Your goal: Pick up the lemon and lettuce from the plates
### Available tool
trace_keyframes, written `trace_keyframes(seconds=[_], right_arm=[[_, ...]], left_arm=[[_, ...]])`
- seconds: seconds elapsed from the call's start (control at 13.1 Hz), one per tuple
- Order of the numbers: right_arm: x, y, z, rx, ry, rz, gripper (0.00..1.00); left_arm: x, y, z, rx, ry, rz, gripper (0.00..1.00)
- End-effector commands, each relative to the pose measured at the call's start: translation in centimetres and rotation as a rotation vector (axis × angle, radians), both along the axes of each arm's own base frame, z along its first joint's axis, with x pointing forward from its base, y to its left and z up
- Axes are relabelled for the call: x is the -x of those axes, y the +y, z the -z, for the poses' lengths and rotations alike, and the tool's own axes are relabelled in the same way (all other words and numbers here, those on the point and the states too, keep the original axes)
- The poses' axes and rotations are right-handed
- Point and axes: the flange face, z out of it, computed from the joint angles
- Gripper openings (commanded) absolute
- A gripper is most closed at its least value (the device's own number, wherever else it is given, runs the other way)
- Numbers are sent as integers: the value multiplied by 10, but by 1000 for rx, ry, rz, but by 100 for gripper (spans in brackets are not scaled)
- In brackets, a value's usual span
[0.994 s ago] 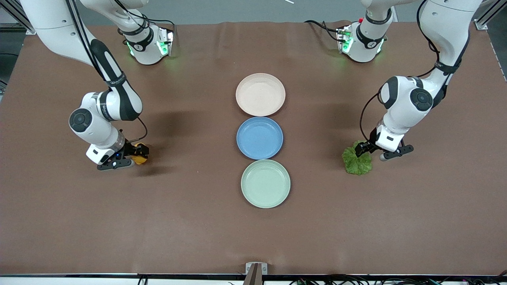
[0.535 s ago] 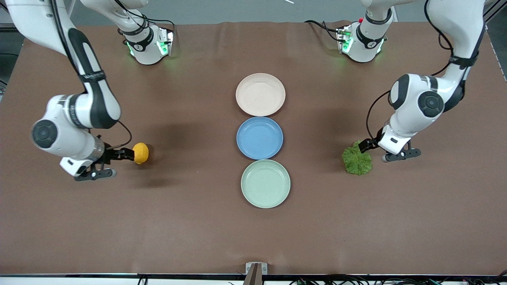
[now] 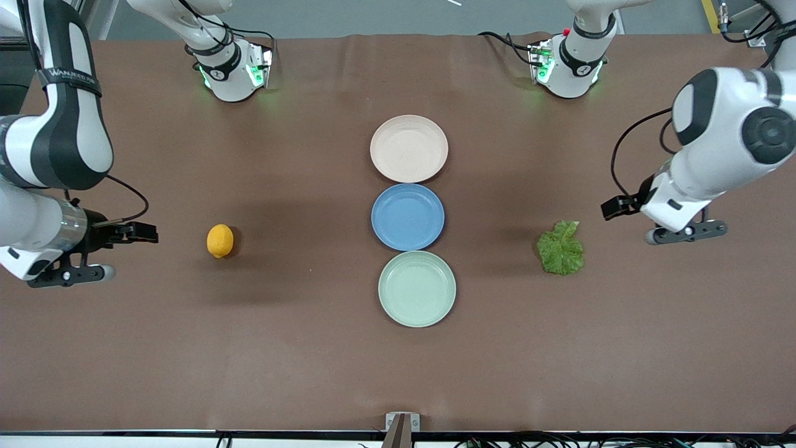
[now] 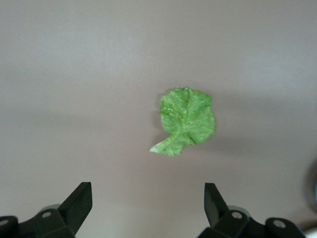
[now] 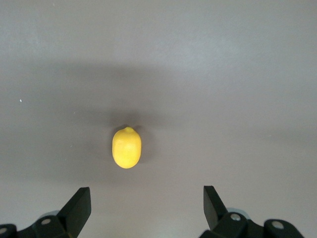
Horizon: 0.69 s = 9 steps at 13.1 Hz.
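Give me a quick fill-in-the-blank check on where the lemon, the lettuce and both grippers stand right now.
1. The lemon lies on the bare ____, not on a plate.
2. The lettuce lies toward the ____ arm's end of the table.
3. The left gripper and the right gripper both have their fingers ____.
4. The middle plate of the row is ____.

Missing words: table; left; open; blue

White arms, black joint bands and cables, seemingly green-lit bases.

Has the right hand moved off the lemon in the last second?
Yes. The right hand has drawn back from the lemon, away from the blue plate, and is open.
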Motion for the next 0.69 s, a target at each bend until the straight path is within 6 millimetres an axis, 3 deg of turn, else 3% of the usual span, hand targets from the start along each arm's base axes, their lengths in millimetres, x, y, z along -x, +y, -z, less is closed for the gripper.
trace_keyframes(seconds=[0.0, 0.15, 0.31, 0.46, 0.61], right_arm=[[-4, -5, -17, 30, -3, 5, 100], [-5, -5, -22, 19, 1, 13, 100], [-1, -1, -18, 16, 33, 13, 100], [6, -2, -22, 16, 64, 15, 100], [14, 0, -45, 13, 36, 13, 100]], left_arm=[[-8, 22, -69, 47, 13, 8, 99], [-1, 45, -105, 68, 33, 40, 99], [11, 59, -126, 92, 21, 35, 99], [22, 60, -141, 88, 11, 28, 99], [29, 55, -148, 83, 13, 35, 99]])
